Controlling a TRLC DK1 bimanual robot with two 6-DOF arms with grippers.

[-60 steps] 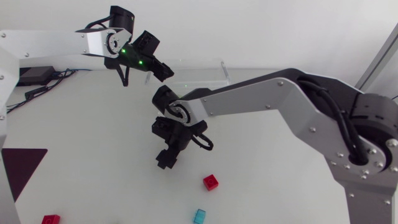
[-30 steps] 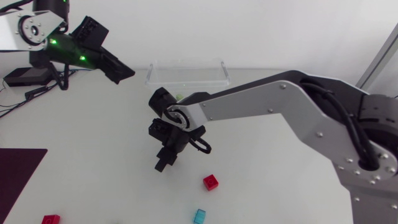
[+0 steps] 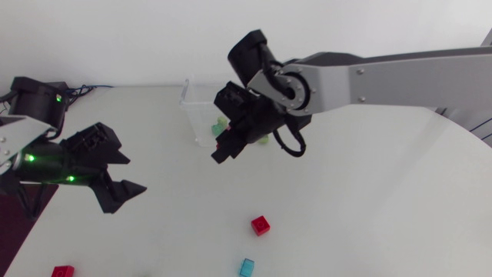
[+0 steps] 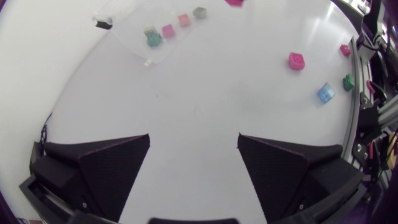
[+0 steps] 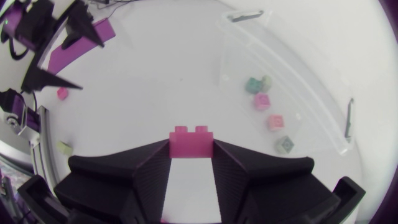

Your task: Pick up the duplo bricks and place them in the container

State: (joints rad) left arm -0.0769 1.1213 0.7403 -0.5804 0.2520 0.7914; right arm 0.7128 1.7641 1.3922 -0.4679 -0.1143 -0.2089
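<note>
My right gripper [image 5: 191, 163] is shut on a pink duplo brick [image 5: 191, 143], held above the table. In the head view this gripper [image 3: 223, 150] hangs at the near edge of the clear container [image 3: 192, 98]. The container [image 5: 298, 81] holds several bricks, among them a teal one [image 5: 254, 85] and a pink one [image 5: 262, 101]. My left gripper [image 3: 132, 174] is open over the table's left side, nothing between its fingers [image 4: 115, 163]. A red brick [image 3: 260, 225], a blue brick [image 3: 247, 267] and another red brick [image 3: 63, 271] lie near the front edge.
A dark maroon mat [image 3: 11, 231] lies at the front left, under my left arm. The left wrist view shows the container [image 4: 134, 43] far ahead, and loose red [image 4: 296, 60], blue [image 4: 325, 93] and green [image 4: 348, 81] bricks off to one side.
My right gripper shut on the pink brick low on the table and carried it up to the container. My left arm swung from the container down to the table's left side, opening wider.
</note>
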